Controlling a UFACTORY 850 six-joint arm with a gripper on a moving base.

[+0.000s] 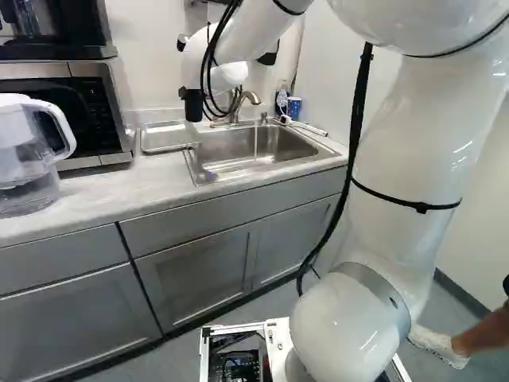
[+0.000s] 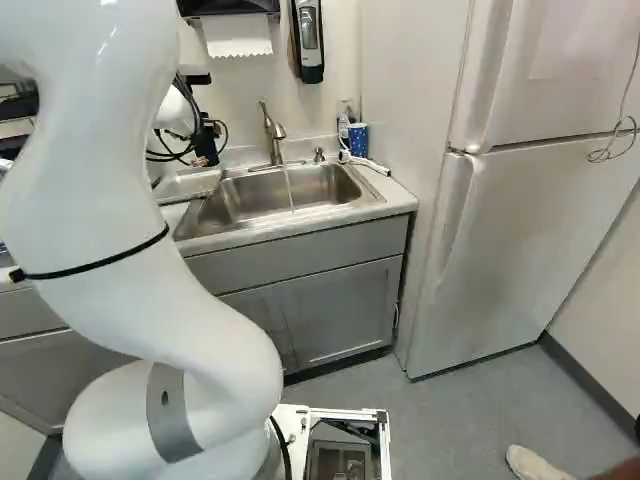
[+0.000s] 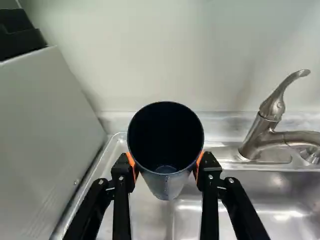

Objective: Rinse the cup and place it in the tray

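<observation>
Tool [image 3: 166, 167] grasps cup [image 3: 167, 186] firmly between 2 pads [image 3: 199, 164], above tray [image 1: 167, 137], upper left of left base view. Placing seems next: keep cup upright, lower slowly, avoid tray rim, release only when base sits flat.

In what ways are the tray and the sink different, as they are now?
The tray is shallow, with a low rim, while the sink has a deep basin.
The tray looks smaller; the sink takes up more of the counter.
A thin stream of water falls from the faucet into the sink, whereas none falls into the tray.

Both are silver-grey and shiny.
</observation>
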